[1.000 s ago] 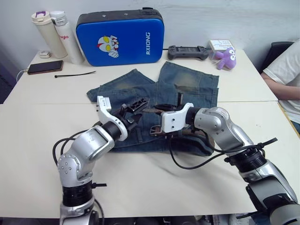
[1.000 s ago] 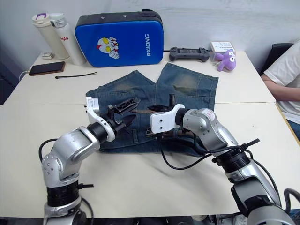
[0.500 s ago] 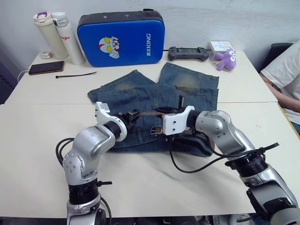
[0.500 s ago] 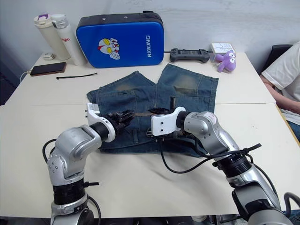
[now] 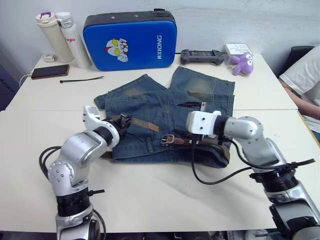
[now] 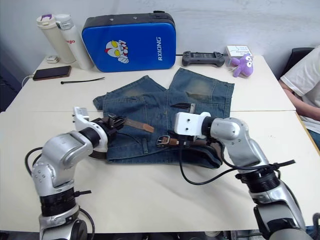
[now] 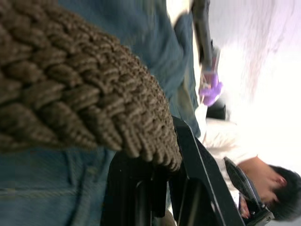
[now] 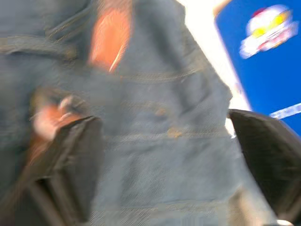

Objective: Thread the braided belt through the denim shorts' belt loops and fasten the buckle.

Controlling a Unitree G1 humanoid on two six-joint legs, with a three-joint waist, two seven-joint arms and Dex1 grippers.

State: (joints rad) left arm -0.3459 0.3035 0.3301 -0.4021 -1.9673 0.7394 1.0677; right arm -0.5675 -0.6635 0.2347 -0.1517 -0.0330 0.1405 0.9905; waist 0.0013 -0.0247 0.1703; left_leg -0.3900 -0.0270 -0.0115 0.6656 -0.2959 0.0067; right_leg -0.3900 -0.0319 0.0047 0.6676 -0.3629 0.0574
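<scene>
I'm seeing both arms drawing apart from a second ago: my left gripper (image 5: 121, 121) is pulling back toward the table's left edge, dragging the belt (image 5: 145, 124) with it, while my right gripper (image 5: 187, 120) is sliding toward the right edge and opening over the shorts. The left fingers are clamped on the belt's woven strap, which is filling the left wrist view; the tan tip is now lying out across the shorts (image 5: 170, 112) near the table's middle. The right fingers are standing apart over the denim, holding nothing. The buckle (image 5: 167, 139) is resting on the waistband toward the near edge, just left of my right wrist. I judge the strap is being fed along, though I can't make out which loops it is passing through; fastening is not yet done.
</scene>
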